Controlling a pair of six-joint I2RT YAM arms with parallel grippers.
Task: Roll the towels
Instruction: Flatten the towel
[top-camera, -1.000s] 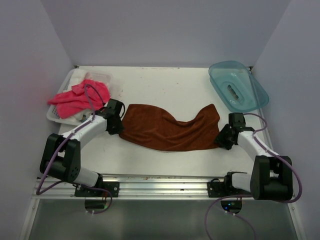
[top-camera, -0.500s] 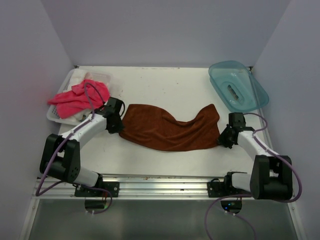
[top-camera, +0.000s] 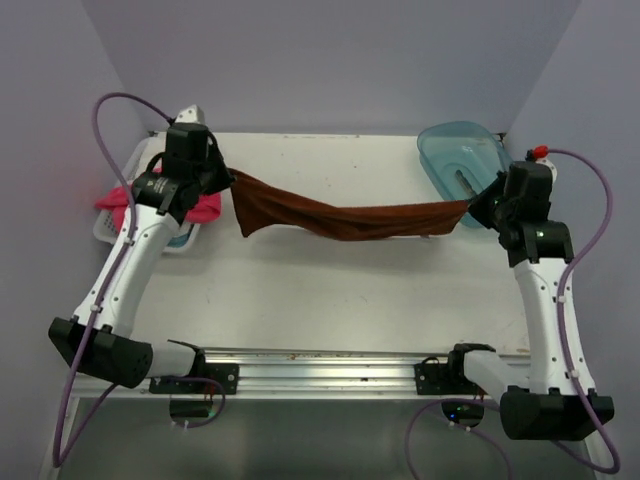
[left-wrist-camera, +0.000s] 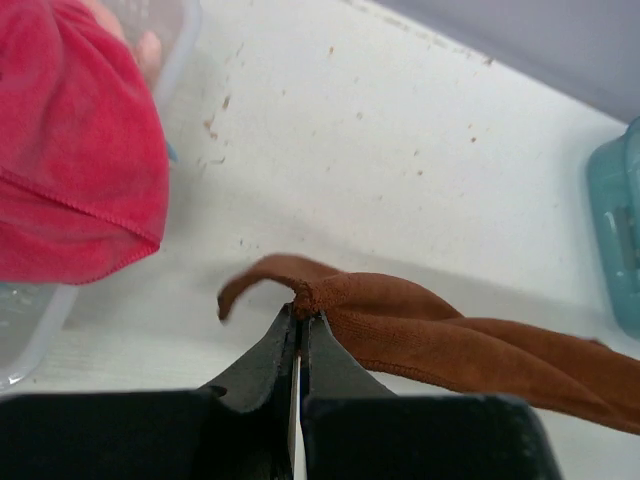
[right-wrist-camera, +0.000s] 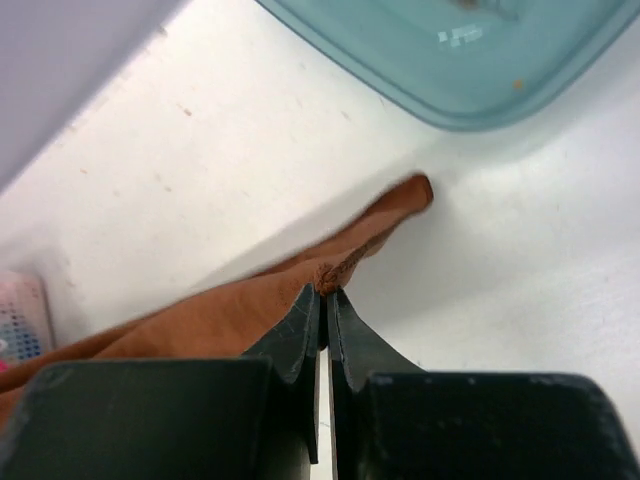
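Desk (top-camera: 330, 300): white and flat, with small brown specks toward the far left; the brown towel's shadow falls across it.
Walls (top-camera: 330, 60): plain pale lilac, closing in the desk at left, back and right.
Rail (top-camera: 330, 360): metal, along the near edge, carrying both arm bases.
Brown towel (top-camera: 340, 218): off the desk, strung in a sagging band between the two hands.
Left hand (top-camera: 228, 180): clenched on the brown towel's left corner; a loose flap hangs below.
Right hand (top-camera: 472, 208): clenched on its right corner, just beside the tub.
Tub (top-camera: 440, 135): teal, translucent, far right corner.
Pink towel (left-wrist-camera: 70, 170): heaped in the basket (top-camera: 108, 230) at far left.
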